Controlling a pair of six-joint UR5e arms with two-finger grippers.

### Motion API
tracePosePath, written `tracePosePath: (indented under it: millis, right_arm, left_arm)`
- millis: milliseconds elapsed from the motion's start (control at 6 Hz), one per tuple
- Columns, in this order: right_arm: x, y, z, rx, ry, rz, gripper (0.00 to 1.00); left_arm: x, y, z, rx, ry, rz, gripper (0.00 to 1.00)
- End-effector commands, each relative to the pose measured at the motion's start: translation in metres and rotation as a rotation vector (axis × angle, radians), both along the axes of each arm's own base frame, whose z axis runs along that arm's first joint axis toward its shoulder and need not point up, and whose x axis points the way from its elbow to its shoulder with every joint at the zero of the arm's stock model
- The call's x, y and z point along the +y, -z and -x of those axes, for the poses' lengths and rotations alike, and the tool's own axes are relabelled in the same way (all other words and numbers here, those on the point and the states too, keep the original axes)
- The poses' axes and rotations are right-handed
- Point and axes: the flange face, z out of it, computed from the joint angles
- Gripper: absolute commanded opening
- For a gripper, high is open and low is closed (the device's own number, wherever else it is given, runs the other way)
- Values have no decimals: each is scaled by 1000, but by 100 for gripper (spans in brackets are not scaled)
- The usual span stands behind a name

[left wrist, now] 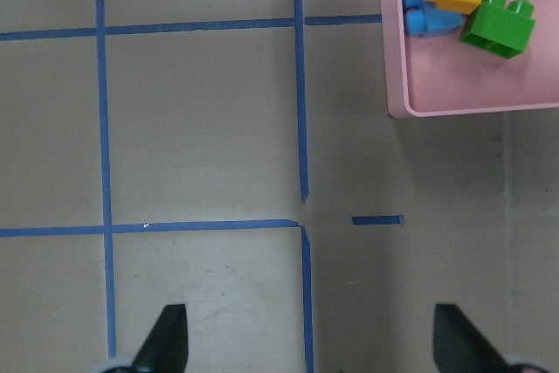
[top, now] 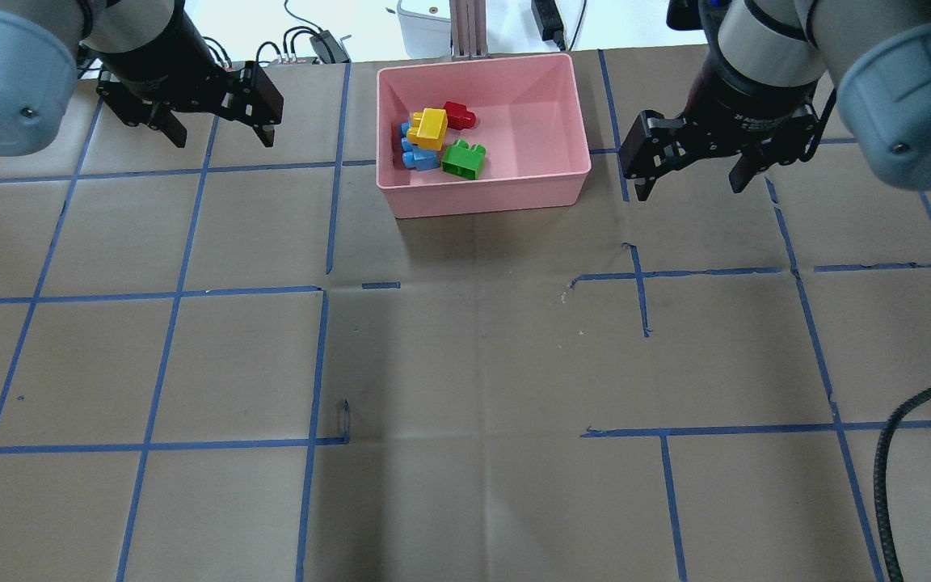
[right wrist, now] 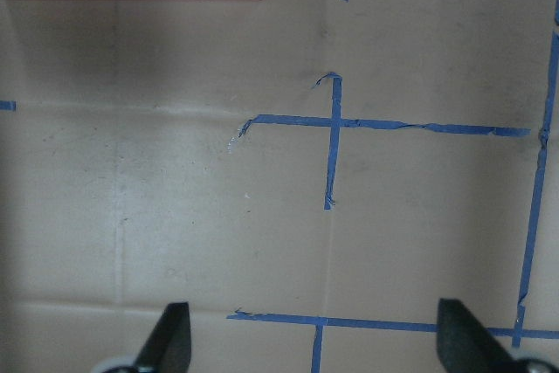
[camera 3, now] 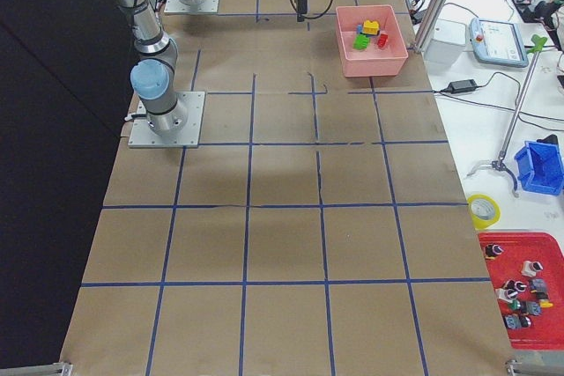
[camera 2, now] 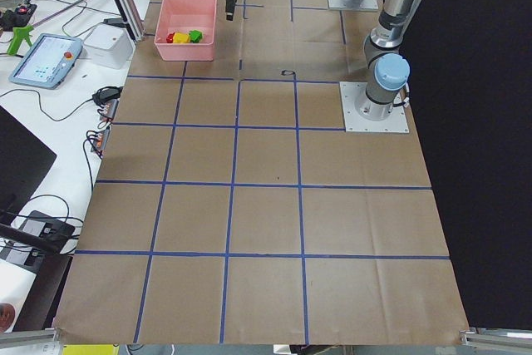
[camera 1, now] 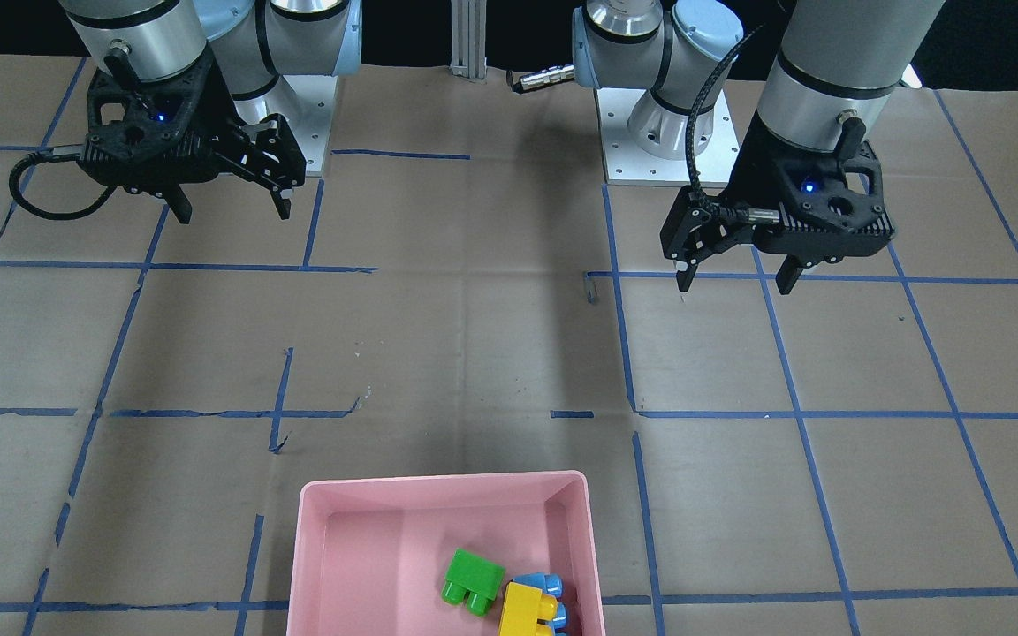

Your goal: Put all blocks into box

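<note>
Gaping wide, jaws of left gripper [top: 223, 137] and right gripper [top: 692, 187] hold nothing.

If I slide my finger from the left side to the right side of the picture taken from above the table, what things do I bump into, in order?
left gripper, open and holding nothing → pink box with the four blocks bunched in its left part → right gripper, open and holding nothing too.
</note>
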Motion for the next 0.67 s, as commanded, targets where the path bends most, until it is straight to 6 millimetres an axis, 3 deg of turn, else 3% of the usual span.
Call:
tracePosePath:
  millis: [0,500]
  right_arm:
    - [-5,1,13,0,30,2,100]
    - [-9,2,31,-5,67,-4,100]
  left_arm:
    - [6,-3,1,6,5,4,100]
    - [7,3,2,6,9,-12,100]
